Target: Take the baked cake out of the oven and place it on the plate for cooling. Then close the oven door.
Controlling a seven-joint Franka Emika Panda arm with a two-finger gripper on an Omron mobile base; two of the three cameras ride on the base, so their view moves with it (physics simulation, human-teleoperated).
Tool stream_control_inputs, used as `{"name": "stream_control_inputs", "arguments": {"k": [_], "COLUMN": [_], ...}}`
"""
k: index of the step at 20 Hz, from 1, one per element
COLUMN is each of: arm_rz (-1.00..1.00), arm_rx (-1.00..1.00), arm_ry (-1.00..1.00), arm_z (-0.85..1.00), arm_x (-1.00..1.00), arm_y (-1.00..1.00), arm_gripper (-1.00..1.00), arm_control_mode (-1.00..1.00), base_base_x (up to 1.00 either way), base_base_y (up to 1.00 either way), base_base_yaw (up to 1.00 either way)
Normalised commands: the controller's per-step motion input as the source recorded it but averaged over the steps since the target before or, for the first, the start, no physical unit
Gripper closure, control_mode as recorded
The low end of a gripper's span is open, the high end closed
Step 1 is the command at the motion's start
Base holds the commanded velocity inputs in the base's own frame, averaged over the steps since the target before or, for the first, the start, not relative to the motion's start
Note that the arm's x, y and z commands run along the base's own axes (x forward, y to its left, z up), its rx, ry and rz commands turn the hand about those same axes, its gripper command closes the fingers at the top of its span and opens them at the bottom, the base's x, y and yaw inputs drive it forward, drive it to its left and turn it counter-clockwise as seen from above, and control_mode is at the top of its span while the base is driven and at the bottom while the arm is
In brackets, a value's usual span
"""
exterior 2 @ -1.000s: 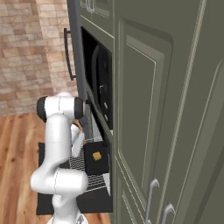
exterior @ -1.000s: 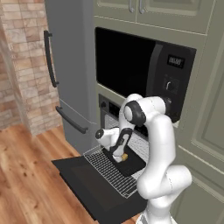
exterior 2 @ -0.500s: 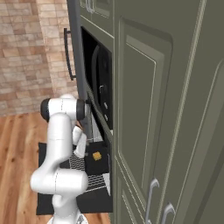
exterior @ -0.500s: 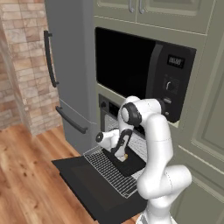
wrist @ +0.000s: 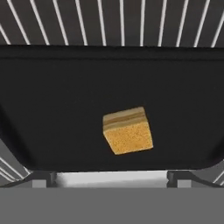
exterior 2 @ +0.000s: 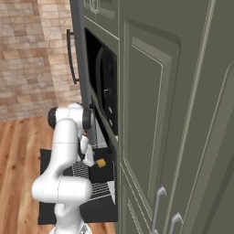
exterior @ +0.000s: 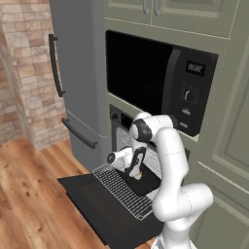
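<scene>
Hand view: open gripper (wrist: 111, 177) hovers over a small golden cake cube (wrist: 127, 131) on a black baking tray (wrist: 52, 109). Reaching step; next, descend and close on it.

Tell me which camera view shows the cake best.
The hand view: the cake, a layered golden cube, sits large and unblocked on the black tray. The right base view shows it as a small yellow block beside the arm. In the left base view, the hand hides it.
</scene>
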Motion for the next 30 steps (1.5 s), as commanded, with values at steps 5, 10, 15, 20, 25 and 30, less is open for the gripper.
{"name": "stream_control_inputs", "arguments": {"k": [5,10,15,20,25,30], "arm_rz": [0.13,0.11,0.08,0.07,0.07,0.08], "arm_rx": [-0.07,-0.05,-0.02,0.00,0.00,0.00], "arm_ry": [0.01,0.02,0.00,0.00,0.00,0.00], "arm_z": [-0.29,-0.29,-0.22,-0.12,-0.08,-0.11], "arm_x": [0.22,0.14,0.02,0.01,0.05,0.13], "arm_y": [0.00,-0.03,-0.11,-0.13,-0.08,-0.04], "arm_gripper": [-1.00,-1.00,-1.00,-1.00,-1.00,-1.00], "arm_control_mode": [-1.00,-1.00,-1.00,-1.00,-1.00,-1.00], "base_base_x": [0.00,0.00,0.00,0.00,0.00,0.00], "base_base_y": [0.00,0.00,0.00,0.00,0.00,0.00], "base_base_yaw": [0.00,0.00,0.00,0.00,0.00,0.00]}}
